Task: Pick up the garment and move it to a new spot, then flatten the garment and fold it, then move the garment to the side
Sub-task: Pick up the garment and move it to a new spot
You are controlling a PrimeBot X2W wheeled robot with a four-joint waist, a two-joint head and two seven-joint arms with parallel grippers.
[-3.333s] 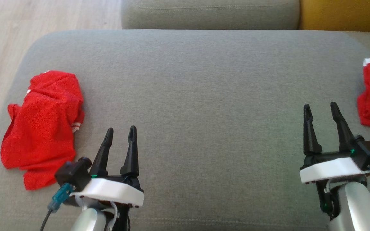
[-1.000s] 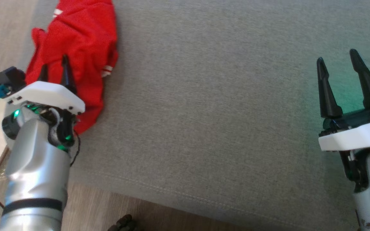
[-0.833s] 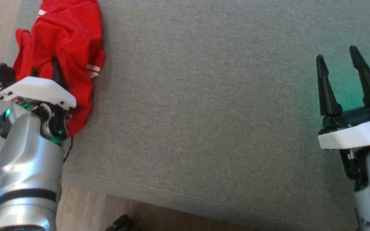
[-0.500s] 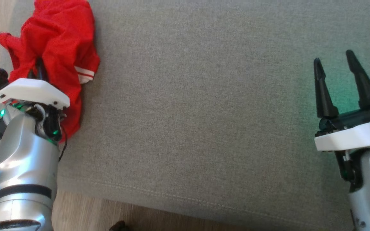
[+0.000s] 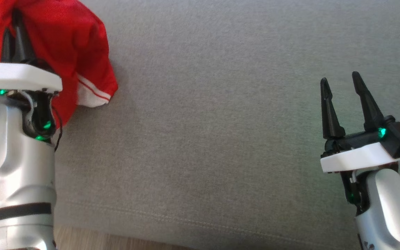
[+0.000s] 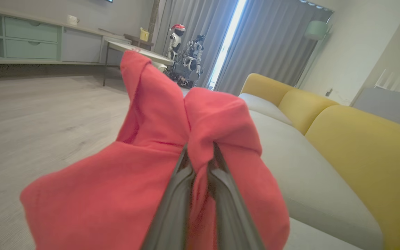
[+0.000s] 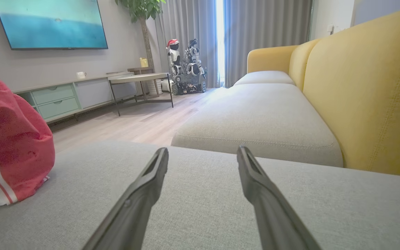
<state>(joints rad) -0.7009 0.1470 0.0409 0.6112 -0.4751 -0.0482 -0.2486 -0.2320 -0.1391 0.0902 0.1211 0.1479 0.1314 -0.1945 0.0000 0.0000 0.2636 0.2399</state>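
The garment (image 5: 78, 41) is matt red knitted cloth. The cushion (image 5: 221, 121) is coarse grey woven fabric, and the left forearm (image 5: 16, 173) looks glossy, silvery and smooth.

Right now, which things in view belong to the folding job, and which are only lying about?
Job: red garment, pinched in the shut left gripper; open right gripper; grey sofa cushion under them.
Lying about: yellow backrest, television, low table, robot figures.

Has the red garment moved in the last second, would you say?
Yes: the garment, pinched by the left gripper, has risen off the grey cushion, striped hem trailing.
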